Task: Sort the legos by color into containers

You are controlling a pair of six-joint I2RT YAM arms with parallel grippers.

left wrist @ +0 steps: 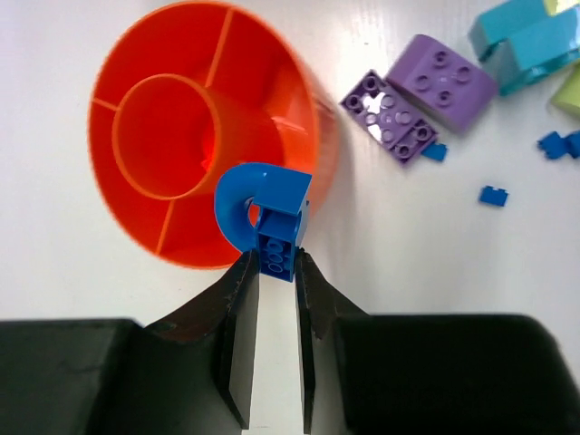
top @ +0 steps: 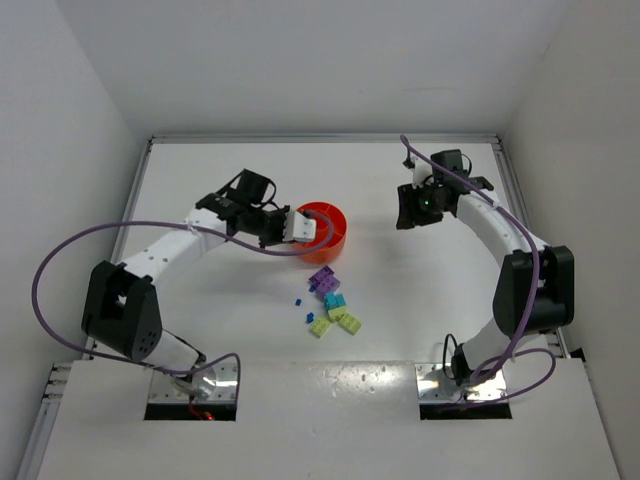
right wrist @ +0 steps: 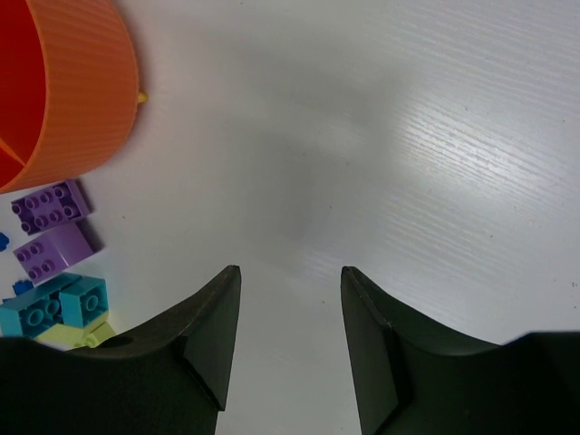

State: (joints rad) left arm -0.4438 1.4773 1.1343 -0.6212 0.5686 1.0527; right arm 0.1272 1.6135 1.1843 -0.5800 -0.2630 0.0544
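Teal bricks (left wrist: 530, 41) and yellow-green brick (left wrist: 569, 91) partly beyond the left-wrist view's edge.

Orange bowl (left wrist: 181, 54) — blue arched lego (left wrist: 272, 213) over its rim (purple legos (left wrist: 417, 95) nearby).

Bright even light, soft shadows; table (right wrist: 453, 136) glare in wrist cams; bowl (left wrist: 263, 82) oversat.; foregrnd blurry.

White arms (top: 170, 245) with black joints (top: 120, 305), black tools (right wrist: 290, 272), purple cables (top: 45, 265), and seemingly a green wrist light (top: 428, 203).
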